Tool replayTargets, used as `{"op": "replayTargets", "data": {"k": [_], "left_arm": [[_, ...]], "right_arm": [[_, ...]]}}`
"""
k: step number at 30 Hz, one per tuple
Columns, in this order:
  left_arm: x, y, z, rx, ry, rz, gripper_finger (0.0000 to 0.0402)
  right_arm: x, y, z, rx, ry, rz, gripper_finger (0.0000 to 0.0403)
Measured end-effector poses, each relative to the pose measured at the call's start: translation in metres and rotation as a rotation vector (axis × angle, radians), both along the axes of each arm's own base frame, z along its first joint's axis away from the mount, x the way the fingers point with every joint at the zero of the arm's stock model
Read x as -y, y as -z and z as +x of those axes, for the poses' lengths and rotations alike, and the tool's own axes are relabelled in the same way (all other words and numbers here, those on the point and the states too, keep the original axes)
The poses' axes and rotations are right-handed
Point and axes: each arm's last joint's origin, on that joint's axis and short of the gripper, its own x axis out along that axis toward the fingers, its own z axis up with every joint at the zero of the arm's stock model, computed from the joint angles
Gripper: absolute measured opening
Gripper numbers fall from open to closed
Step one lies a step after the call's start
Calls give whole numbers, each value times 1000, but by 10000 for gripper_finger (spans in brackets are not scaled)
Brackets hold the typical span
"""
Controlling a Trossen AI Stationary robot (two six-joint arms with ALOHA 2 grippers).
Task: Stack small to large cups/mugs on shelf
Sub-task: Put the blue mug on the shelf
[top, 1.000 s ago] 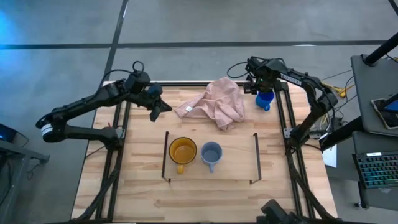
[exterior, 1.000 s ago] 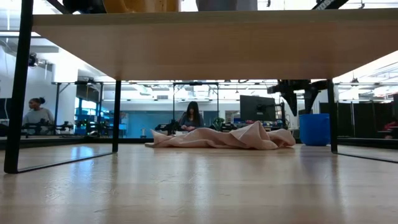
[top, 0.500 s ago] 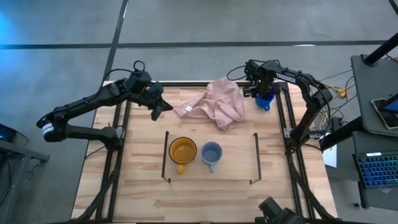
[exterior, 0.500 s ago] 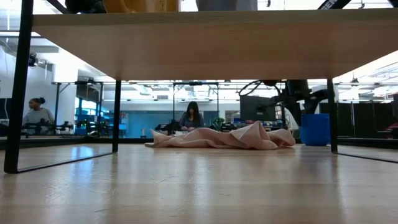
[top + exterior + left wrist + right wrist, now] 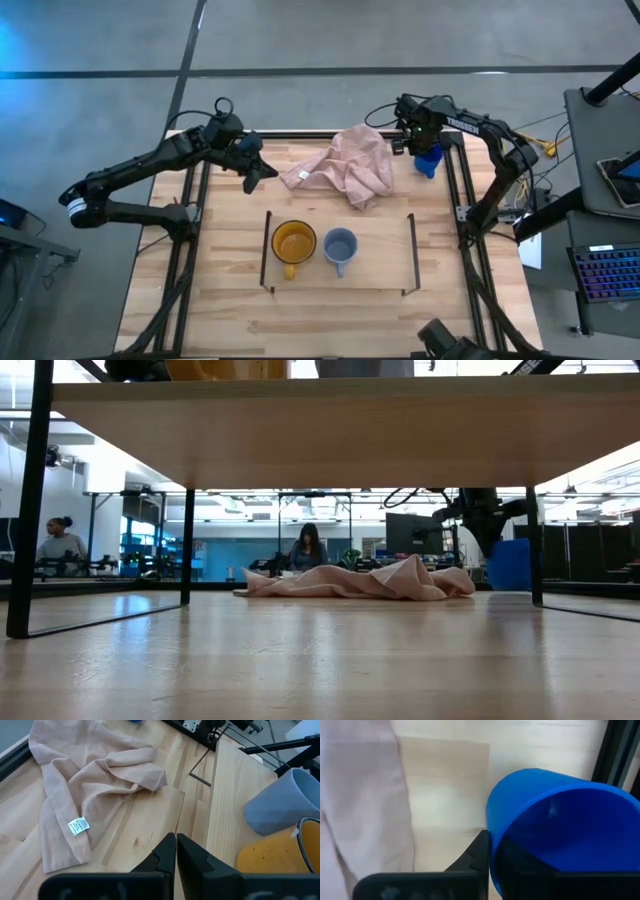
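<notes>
Bright blue plastic mug [image 5: 429, 161] — pinched at rim by right gripper [image 5: 418, 149], beside crumpled pink cloth [image 5: 345, 166]; left gripper [image 5: 262, 175] closed, empty.

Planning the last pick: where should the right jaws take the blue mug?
On its rim wall, from above: the blue mug is tilted and open-mouthed at the table's far right, and the right gripper hangs over it. Its handle isn't clearly visible.
</notes>
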Motion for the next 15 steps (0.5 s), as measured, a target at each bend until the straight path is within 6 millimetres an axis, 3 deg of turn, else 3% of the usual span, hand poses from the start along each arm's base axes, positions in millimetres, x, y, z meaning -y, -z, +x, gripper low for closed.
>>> {"op": "replayTargets", "data": {"k": [6,15], "left_arm": [[0,0,0,0,0,0,0],[0,0,0,-1,8,6,0]], "right_arm": [[-18,-22,4,6,-32,-4,10],[-83,-108,34,63,-76,-94,9]]}}
